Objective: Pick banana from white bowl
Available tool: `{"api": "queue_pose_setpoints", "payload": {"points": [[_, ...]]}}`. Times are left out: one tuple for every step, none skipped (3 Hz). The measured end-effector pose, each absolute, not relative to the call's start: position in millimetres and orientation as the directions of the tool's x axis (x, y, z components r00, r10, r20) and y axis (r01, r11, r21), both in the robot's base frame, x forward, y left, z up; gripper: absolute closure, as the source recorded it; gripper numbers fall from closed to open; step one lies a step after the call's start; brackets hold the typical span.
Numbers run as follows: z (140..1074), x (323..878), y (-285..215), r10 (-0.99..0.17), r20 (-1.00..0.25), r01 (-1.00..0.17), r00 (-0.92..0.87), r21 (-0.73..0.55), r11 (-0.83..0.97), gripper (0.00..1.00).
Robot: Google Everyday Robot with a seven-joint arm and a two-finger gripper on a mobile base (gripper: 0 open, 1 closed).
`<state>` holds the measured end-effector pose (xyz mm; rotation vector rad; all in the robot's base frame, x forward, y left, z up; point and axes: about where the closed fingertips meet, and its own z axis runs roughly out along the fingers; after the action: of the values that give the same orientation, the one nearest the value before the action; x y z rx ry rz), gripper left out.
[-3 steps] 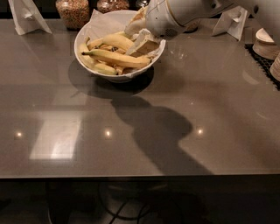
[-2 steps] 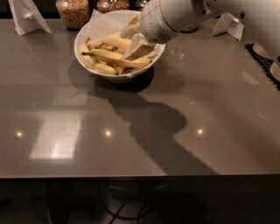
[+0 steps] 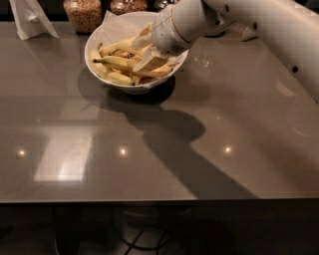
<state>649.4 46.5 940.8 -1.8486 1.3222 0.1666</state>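
White bowl near far edge of grey table; banana inside, stem tip pointing left. Gripper down in bowl at banana's right end; jaws half open.

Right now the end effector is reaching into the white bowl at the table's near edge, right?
No. The end effector is reaching into the white bowl, but the bowl sits near the far edge of the table, beside the jars, as the camera view shows.
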Motion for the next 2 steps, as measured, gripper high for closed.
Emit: {"api": "queue_pose_setpoints", "payload": {"points": [[930.8,656.6,49.0,-0.736,-0.508,-0.824,0.447,-0.554,-0.118,0.51],[921.6,659.9,48.6,-0.755,-0.471,-0.816,0.457,-0.560,-0.145,0.52]]}}
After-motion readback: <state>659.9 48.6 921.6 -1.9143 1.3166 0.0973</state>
